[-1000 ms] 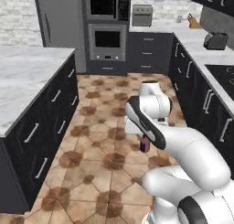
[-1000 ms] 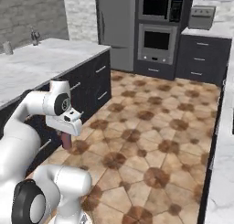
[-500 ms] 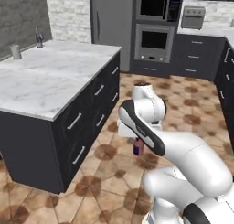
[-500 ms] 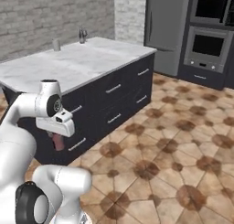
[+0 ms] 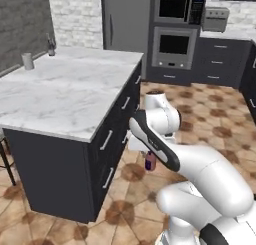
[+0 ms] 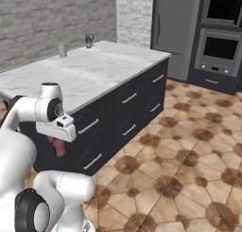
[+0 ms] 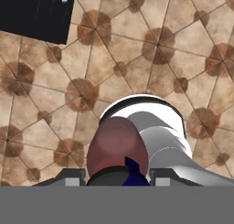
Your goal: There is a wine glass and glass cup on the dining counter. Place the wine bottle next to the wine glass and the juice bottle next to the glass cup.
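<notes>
Left base view has swung round since a second ago: the oven wall that sat dead ahead is now off to the right, and the dining counter (image 5: 70, 91) takes up the left half of the picture. That is the base driving and turning, not the kitchen moving; the island is now just beside the robot, so the carry leg looks nearly done and the placing is not yet begun.

On that marble surface, at the corner farthest from the robot, stand the glass cup (image 5: 28, 61) and, near it toward the brick wall, the wine glass (image 5: 51, 45). Both are well apart from the arm. I can make out the dark wine bottle by the wine glass.

The hand (image 5: 150, 160) hangs below the level of the surface, beside the island's dark drawer fronts, over the tiled floor. It is clamped on the juice bottle (image 7: 117, 147), whose purple-red body shows between the fingers in the hand view and dangles under the wrist.

To finish, I judge the bottle must be lifted above the marble edge and carried across to the cup.
</notes>
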